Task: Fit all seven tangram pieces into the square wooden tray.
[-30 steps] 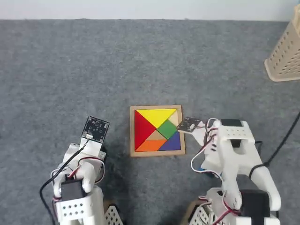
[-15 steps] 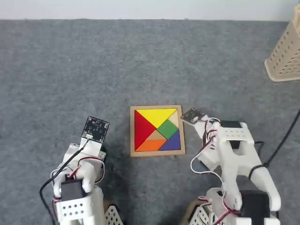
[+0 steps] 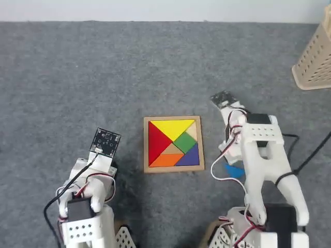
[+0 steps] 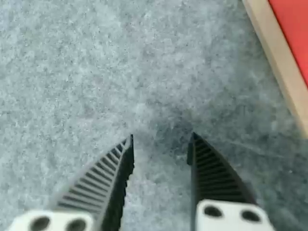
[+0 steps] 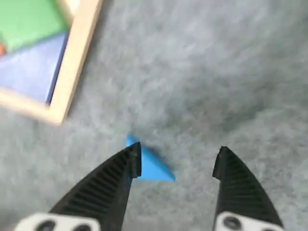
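Beneath right end effector (image 5: 179, 147): blue triangle (image 5: 153, 166).

Setting read as a robotics lab test station. The bench (image 3: 155, 67) was covered edge to edge in grey felt-like matting, with a plain pale wall (image 3: 155, 10) behind. The left arm (image 3: 85, 206) and right arm (image 3: 264, 170) were small white plastic builds with exposed wiring (image 3: 231, 124); the left carried a bare circuit board (image 3: 106, 142). A black cable (image 3: 310, 157) trailed off the bench. A wooden puzzle tray (image 3: 173, 169) lay between the arms. A beige perforated bin (image 3: 315, 57) stood at the far edge.
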You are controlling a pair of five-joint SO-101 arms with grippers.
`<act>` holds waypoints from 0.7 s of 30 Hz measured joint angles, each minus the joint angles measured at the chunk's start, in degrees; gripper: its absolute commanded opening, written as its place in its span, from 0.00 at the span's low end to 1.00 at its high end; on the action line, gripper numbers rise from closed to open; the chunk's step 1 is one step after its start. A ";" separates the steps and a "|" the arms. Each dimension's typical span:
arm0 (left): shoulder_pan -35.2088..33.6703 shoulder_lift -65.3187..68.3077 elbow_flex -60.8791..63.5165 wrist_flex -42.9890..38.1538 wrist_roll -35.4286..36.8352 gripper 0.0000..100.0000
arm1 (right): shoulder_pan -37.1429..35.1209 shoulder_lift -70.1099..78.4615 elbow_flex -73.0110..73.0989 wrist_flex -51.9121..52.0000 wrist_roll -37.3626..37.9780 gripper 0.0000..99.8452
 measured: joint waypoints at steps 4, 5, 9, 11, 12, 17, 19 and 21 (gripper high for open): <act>0.00 0.00 0.00 0.00 0.00 0.18 | -0.53 0.00 -0.18 6.95 18.02 0.25; 0.00 0.00 0.00 0.00 0.00 0.18 | -0.44 0.00 -0.18 7.91 22.77 0.25; 0.00 0.00 0.00 0.00 0.00 0.18 | -0.53 0.62 -0.18 7.91 26.81 0.26; 0.00 0.00 0.00 0.00 0.00 0.18 | -0.62 0.62 -0.18 7.03 26.64 0.26; 0.00 0.00 0.00 0.00 0.00 0.18 | -0.88 0.62 -0.18 6.51 26.64 0.25; 0.00 0.00 0.00 0.00 0.00 0.18 | -1.14 0.62 5.98 1.76 34.37 0.25; 0.00 0.00 0.00 0.00 0.00 0.18 | -1.32 0.62 9.14 0.53 39.65 0.25; 0.00 0.00 0.00 0.00 0.00 0.18 | -1.32 0.62 9.93 0.18 42.37 0.25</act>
